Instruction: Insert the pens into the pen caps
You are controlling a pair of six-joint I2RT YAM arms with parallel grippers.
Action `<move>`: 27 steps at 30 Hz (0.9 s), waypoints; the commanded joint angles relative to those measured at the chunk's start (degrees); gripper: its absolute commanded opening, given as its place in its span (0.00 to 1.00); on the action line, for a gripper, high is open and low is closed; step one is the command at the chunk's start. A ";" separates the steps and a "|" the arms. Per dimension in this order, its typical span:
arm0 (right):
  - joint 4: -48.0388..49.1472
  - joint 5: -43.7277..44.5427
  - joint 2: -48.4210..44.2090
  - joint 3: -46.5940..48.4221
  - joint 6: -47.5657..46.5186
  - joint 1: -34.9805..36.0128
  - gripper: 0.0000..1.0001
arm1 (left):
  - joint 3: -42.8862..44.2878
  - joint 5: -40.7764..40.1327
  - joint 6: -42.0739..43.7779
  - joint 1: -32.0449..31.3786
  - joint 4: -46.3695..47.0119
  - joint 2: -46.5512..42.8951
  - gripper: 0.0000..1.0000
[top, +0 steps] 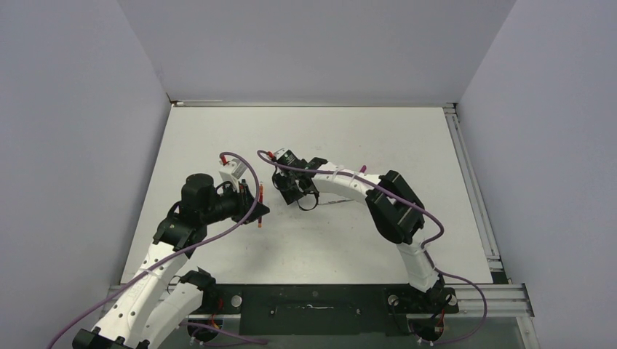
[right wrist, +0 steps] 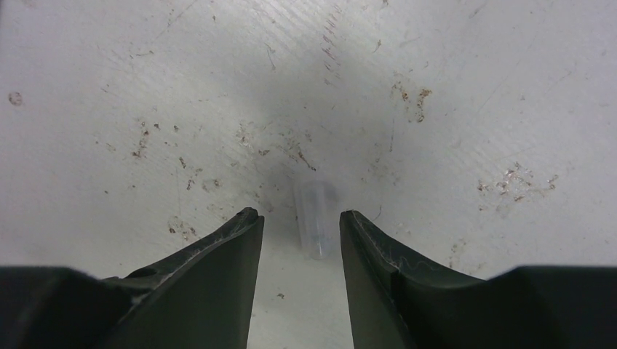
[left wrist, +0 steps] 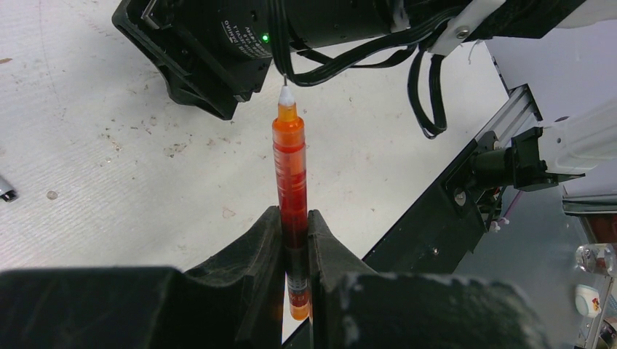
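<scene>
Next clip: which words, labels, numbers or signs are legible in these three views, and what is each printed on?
White print on the black housing of the right arm, left wrist view: upside down and too small to read.
On the red pen: nothing legible.
Top external view: no readable text.
Right wrist view: no text at all.

White links (top: pixel 342 185), black joints (top: pixel 393 211), purple cables (top: pixel 250 174).
</scene>
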 commanded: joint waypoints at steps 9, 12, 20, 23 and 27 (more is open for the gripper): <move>0.45 1.30 2.59 1.78 -0.79 -0.05 0.36 | 1.55 -0.40 0.83 -0.25 0.74 -0.57 0.00; 0.65 1.03 2.89 1.22 -0.75 -0.18 0.32 | 1.51 -0.41 0.79 -0.25 0.70 -0.55 0.00; 1.47 -1.53 3.11 -0.96 -0.57 -1.49 0.06 | 1.56 -0.15 0.78 -0.25 0.83 -0.09 0.00; 1.86 -2.81 2.54 -1.64 -0.54 -1.84 0.05 | 1.56 0.03 0.72 -0.25 0.87 0.02 0.00; 3.40 -4.22 0.16 -3.13 0.33 -2.48 0.05 | 1.38 0.63 0.52 -0.29 1.20 0.11 0.00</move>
